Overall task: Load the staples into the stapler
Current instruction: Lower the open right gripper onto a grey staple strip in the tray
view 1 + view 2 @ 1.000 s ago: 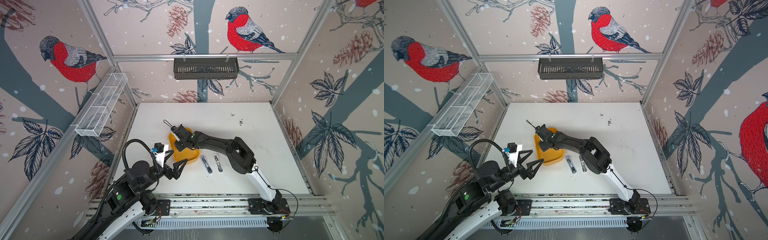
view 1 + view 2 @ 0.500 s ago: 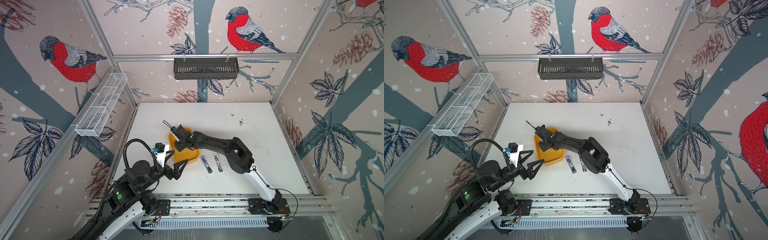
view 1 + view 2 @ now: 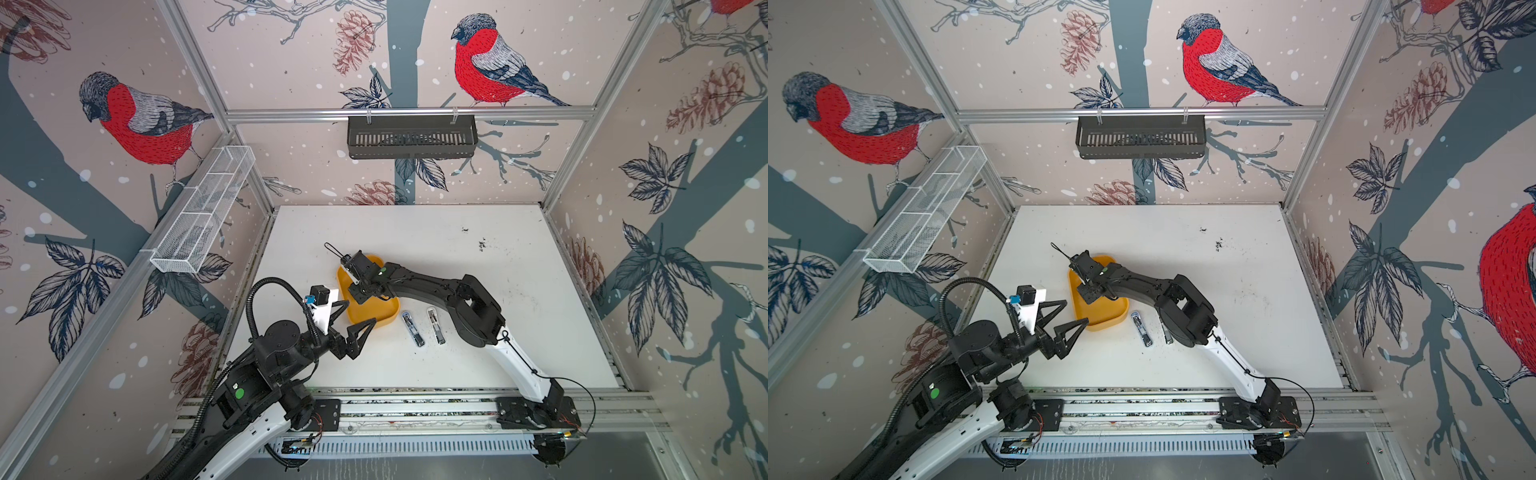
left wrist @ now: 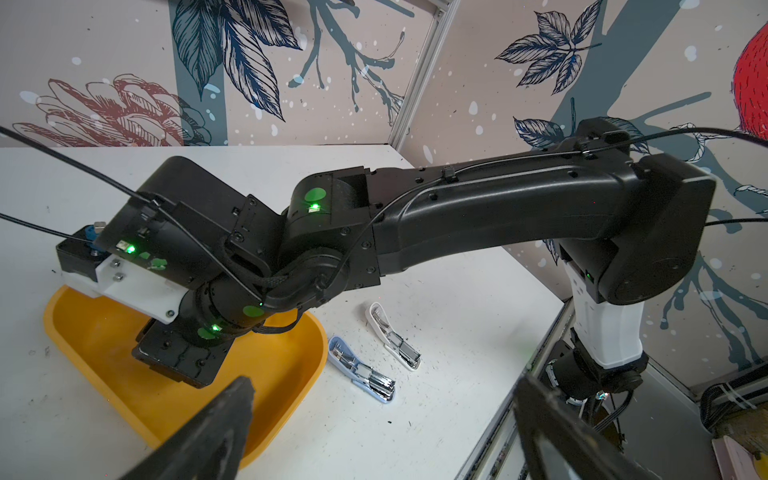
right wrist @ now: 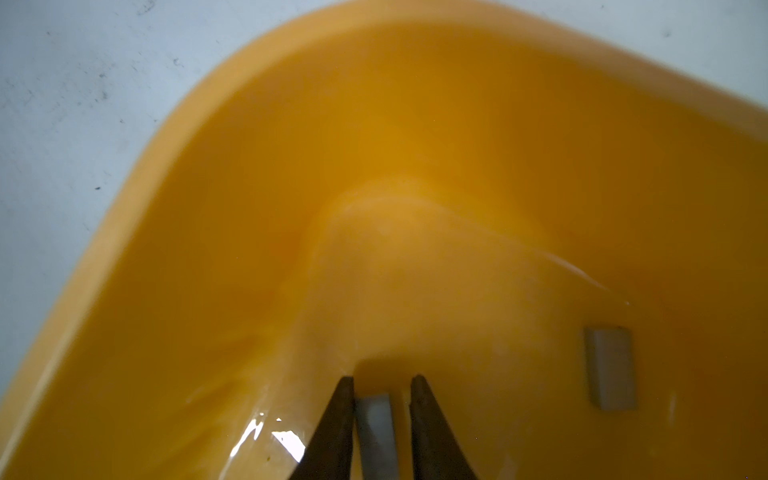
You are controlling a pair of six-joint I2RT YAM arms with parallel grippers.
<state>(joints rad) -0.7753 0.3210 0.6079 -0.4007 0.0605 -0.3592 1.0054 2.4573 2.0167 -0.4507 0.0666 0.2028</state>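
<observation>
Black and spread wide, the left gripper [image 3: 360, 311] is held with nothing between its fingers at the near left corner of the yellow tray [image 3: 380, 313]. Inside the tray the right gripper [image 5: 382, 378] is set low, its jaws narrow on either side of one of the staples [image 5: 376, 430], a grey strip on the tray floor. A sliver of yellow is seen between strip and one finger, so it appears not to be pinched, though the close view is blurred. A second strip [image 5: 611, 368] is seen nearby, apart from the fingers. Just right of the tray, on the white table [image 3: 457, 257], a pale blue stapler [image 3: 412, 329] and a white stapler [image 3: 435, 325] are laid side by side, both opened.
</observation>
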